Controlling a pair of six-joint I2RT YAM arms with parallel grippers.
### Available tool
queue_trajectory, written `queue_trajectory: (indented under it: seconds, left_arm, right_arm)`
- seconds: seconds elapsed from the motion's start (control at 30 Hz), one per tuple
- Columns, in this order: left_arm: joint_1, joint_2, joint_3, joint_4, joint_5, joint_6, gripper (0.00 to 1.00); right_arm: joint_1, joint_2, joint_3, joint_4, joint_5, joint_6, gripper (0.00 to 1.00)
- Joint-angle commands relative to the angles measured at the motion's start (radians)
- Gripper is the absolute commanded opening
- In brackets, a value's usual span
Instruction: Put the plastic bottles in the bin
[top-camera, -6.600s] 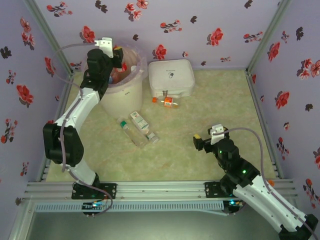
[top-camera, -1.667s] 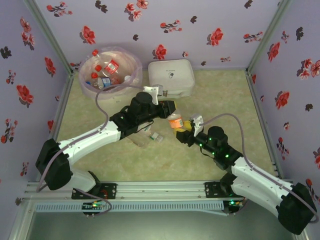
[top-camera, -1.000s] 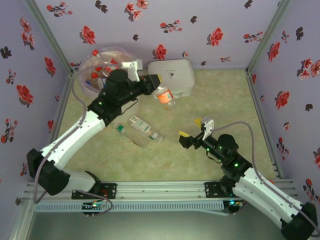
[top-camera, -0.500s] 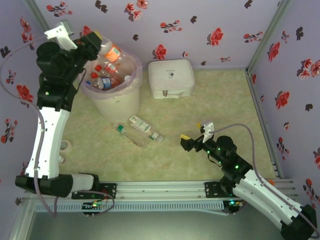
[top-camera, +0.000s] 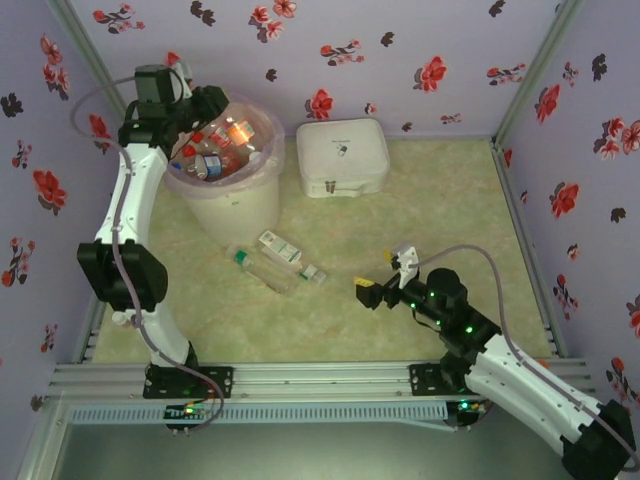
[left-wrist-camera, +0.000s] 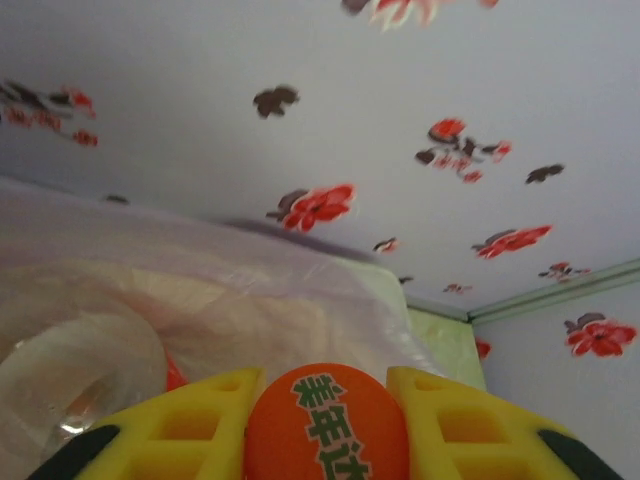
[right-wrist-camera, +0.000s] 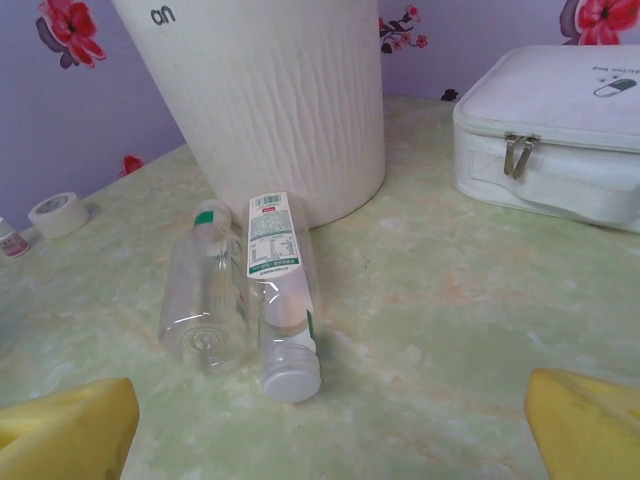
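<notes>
At upper left, an orange-capped bottle (left-wrist-camera: 325, 430) was clamped by the left gripper (top-camera: 208, 103) above the bin (top-camera: 240, 205); released off-centre, it could be bounced off the rim. The right gripper (top-camera: 378, 290) was spread open.

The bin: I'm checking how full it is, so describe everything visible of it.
The bin is a tall round cream-white bucket with faintly textured walls, upright on the table at the far left. A translucent pinkish bag lines it and folds over the rim. Bottles with red and blue caps fill it nearly to the top. The left gripper holds an orange-capped bottle over its opening.
</notes>
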Motion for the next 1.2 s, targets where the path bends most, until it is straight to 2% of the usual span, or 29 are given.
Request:
queue_trajectory:
  seconds: [0.0,0.1,0.23,0.37,0.63,0.83,0.87,0.93,1.03,1.17]
  left_arm:
    - [-0.012,0.009,0.022,-0.049,0.048,0.056,0.04]
    - [-0.023,0.031,-0.007,-0.051,0.006,0.086,0.18]
    - [-0.049,0.066,-0.008,-0.07,-0.014,0.129,0.44]
    - [-0.055,0.032,-0.02,-0.06,-0.053,0.186,0.62]
    - [-0.028,-0.1,0.016,-0.151,-0.147,0.31,0.86]
    - [-0.006,-0.243,-0.002,-0.214,-0.167,0.405,1.0]
    - [0.0,-0.265,-0.009,-0.23,-0.166,0.413,1.0]
    - [0.011,-0.327,-0.048,-0.255,-0.164,0.42,1.0]
    - [0.014,-0.444,-0.165,-0.259,-0.145,0.387,1.0]
    - [0.011,-0.651,-0.439,-0.187,-0.029,0.288,1.0]
  right_arm:
    - [0.008,0.017,0.033,0.058,-0.025,-0.013,0.99]
    - [0.008,0.039,0.046,0.033,-0.026,-0.027,0.99]
    - [0.008,0.062,0.056,-0.006,-0.013,-0.036,0.99]
    - [0.014,0.093,0.077,-0.086,0.01,-0.066,0.98]
    - [0.047,0.172,0.101,-0.111,0.048,-0.109,0.91]
    - [0.108,0.315,0.155,-0.093,0.092,-0.17,0.88]
    - [0.114,0.343,0.161,-0.081,0.093,-0.179,0.86]
    - [0.119,0.407,0.177,-0.035,0.077,-0.197,0.75]
    - [0.13,0.518,0.228,-0.007,0.047,-0.212,0.7]
    - [0.157,0.689,0.312,0.017,0.019,-0.251,0.69]
